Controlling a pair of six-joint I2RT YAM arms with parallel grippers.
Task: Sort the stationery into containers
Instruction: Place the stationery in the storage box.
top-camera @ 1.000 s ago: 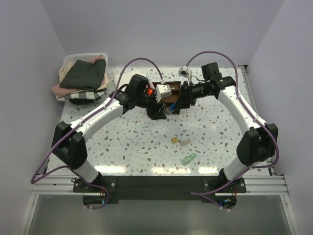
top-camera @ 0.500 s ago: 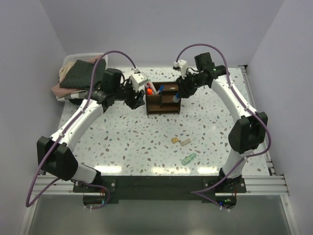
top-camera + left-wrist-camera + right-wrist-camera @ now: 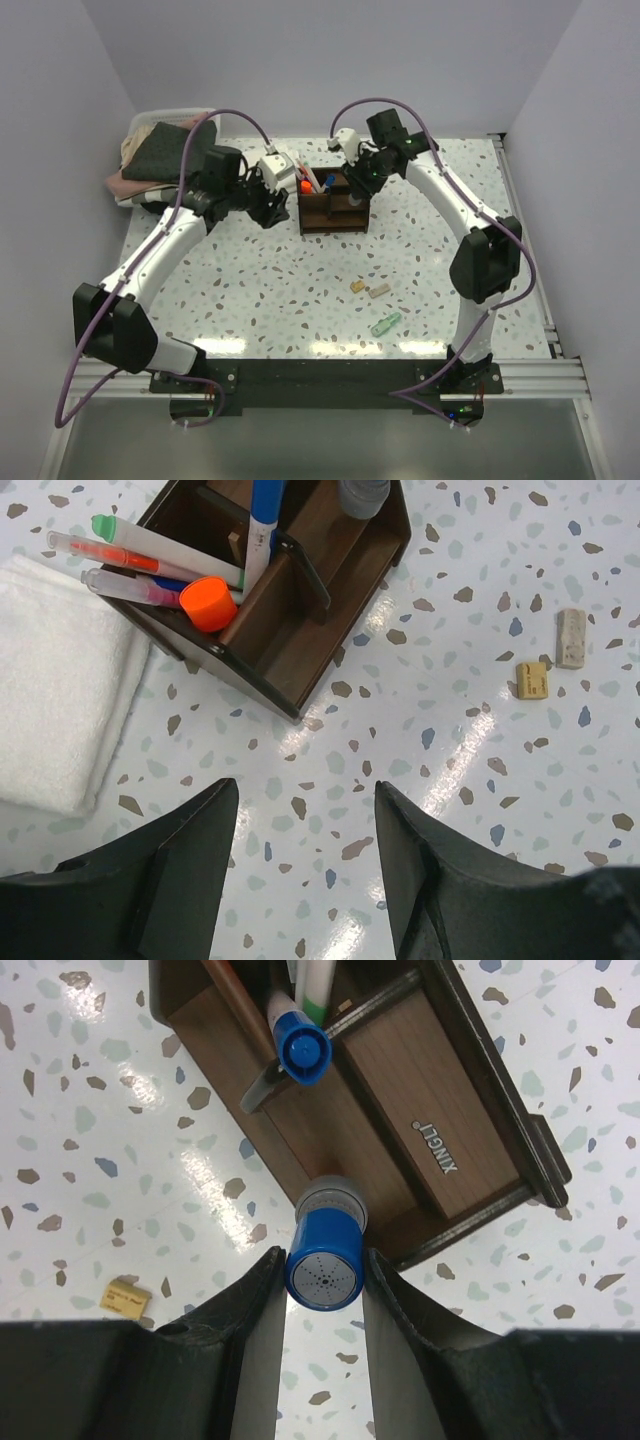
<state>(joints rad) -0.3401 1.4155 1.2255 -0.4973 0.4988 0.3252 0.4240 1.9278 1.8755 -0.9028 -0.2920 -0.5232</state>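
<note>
The dark brown wooden organiser stands at the table's back middle. Its tall section holds red, white and blue pens and an orange-capped highlighter. My right gripper is above the organiser's low section, shut on a thick blue tube whose clear end points down into it. A blue-capped pen stands in a taller section. My left gripper is open and empty just left of the organiser. Two tan bits and a green bit lie on the table nearer me.
A white bin of folded clothes sits at the back left corner. A white folded cloth lies on the table beside the organiser's left side. The two tan bits also show in the left wrist view.
My left arm has pulled back to the left, off the organiser. My right arm has swung left and towards the back, over the organiser.
</note>
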